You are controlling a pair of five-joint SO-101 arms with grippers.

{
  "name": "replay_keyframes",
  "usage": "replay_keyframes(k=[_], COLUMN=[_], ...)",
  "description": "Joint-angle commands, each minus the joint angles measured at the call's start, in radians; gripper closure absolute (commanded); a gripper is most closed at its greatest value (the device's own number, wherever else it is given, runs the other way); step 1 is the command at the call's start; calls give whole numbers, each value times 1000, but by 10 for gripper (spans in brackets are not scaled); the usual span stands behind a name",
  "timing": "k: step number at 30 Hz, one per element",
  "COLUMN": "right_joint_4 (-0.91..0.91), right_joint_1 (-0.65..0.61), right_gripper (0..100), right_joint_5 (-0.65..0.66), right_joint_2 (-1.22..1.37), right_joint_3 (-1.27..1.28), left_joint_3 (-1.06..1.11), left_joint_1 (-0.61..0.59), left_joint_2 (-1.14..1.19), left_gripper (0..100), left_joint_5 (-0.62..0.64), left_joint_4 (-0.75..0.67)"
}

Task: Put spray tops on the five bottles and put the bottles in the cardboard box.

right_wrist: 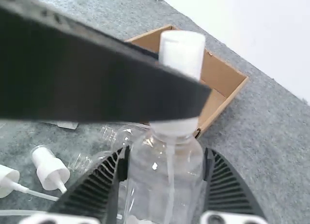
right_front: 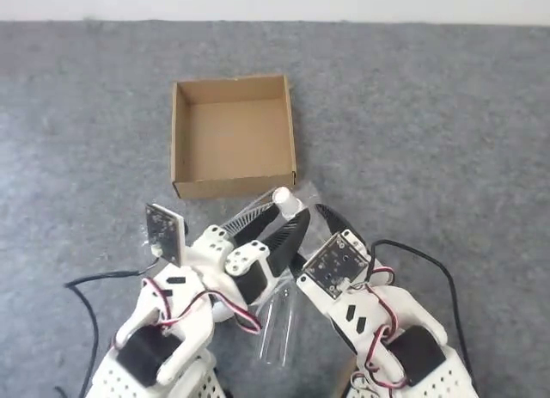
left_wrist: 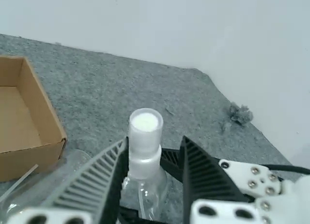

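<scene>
Just beside the cardboard box [right_front: 232,140], the left claw [left_wrist: 155,141] is at the neck and the right claw [right_wrist: 165,154] clamps the body of one spray-topped bottle [right_wrist: 167,178].

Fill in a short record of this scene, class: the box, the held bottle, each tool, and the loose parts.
Cardboard box: open, nothing inside.
Held bottle: clear, white spray top on its neck, just in front of the box.
Right tool: shut on the bottle's body.
Left tool: at the bottle's neck.
Loose spray tops: lying beside the held bottle.
Other bottles: clear, lying between the arms.
</scene>
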Motion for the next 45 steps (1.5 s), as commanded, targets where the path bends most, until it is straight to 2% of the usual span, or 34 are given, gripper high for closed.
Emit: replay_keyframes(k=[1,12,16,21,30,35,37,42,45], right_joint_4=[-30,-30,-30,-38,-41,-48,-51,-53,-53], right_joint_1=[13,15,16,85,111,110,110,105,102], right_gripper=[866,866,866,866,866,866,866,866,866], right_joint_5=[6,6,6,-2,-5,-117,-157,-201,-209], right_joint_2=[-18,-18,-18,-18,-19,-19,-19,-19,-19], right_joint_3=[-8,-6,-6,-8,-14,-25,-40,-68,-77], left_joint_3=[-104,-127,-127,-113,-67,-58,-58,-24,53], left_joint_1=[3,-6,-104,-218,-239,-241,-282,-440,-460], left_joint_2=[-17,-18,-18,-18,-18,-18,-18,-18,-18], left_gripper=[842,844,844,844,845,845,845,845,845], left_joint_5=[49,69,69,71,66,66,69,71,71], left_joint_4=[34,26,25,-14,-17,-29,-31,-137,-253])
